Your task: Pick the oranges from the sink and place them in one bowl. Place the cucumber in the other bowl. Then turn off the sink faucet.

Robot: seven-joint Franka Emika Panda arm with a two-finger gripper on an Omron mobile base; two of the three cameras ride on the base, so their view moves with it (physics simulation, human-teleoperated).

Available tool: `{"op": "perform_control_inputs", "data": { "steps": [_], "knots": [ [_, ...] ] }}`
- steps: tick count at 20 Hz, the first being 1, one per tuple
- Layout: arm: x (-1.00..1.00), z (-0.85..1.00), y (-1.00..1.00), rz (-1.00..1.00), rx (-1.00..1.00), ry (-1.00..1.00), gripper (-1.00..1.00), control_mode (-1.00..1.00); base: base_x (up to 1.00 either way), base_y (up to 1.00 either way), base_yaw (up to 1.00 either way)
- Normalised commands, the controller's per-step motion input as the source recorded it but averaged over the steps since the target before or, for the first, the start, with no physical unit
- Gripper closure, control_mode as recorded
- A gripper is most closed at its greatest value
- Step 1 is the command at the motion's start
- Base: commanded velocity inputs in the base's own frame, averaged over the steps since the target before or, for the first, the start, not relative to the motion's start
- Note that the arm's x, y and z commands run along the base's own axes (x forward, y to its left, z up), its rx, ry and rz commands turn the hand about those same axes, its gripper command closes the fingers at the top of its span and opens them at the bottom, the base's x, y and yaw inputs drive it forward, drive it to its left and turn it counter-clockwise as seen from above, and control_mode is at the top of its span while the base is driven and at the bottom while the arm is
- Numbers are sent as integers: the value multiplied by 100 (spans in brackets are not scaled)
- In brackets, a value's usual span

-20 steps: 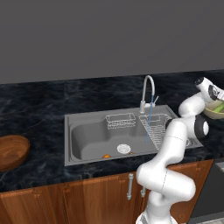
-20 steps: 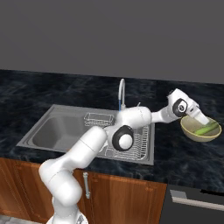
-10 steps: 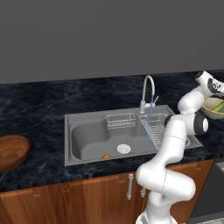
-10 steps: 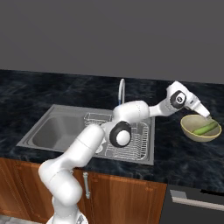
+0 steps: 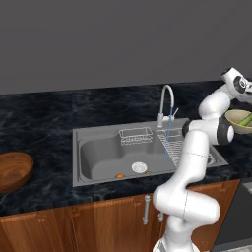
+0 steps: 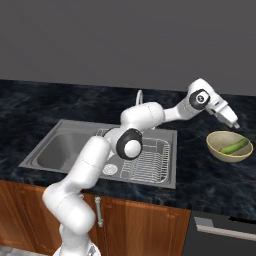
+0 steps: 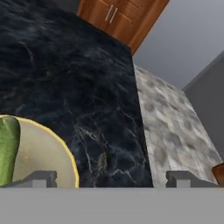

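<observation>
Pincer: the gripper (image 6: 234,122) hangs in the air with its jaws spread wide and nothing between them (both finger tips (image 7: 41,178) stand far apart in the hand view).
Olive bowl: the olive-yellow bowl (image 6: 218,148) sits on the dark counter (image 6: 210,177) just below the pincer, apart from it.
Cucumber: the cucumber (image 6: 235,147) lies inside the olive-yellow bowl, under the pincer and free of its fingers; in the hand view it appears as a green shape at the left edge.
Orange: one orange (image 5: 119,175) lies on the floor of the sink (image 5: 98,147), near the drain, well apart from the pincer.
Wooden bowl: the brown wooden bowl (image 5: 11,170) stands on the counter beyond the sink, farthest from the pincer.
Faucet: the faucet (image 5: 166,101) arches over the basin between the pincer and the orange, with a thin blue stream (image 5: 167,140) falling from the spout.
</observation>
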Motion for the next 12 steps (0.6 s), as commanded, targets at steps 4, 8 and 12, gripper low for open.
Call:
{"op": "perform_control_inputs", "data": {
  "steps": [4,8,12],
  "knots": [
    [-88,20,47,0,3,3,-100,-100,0,0,0],
    [-99,12,59,0,1,0,-100,-100,0,0,0],
    [-99,1,67,3,0,0,-100,-100,0,0,0]
  ]
}}
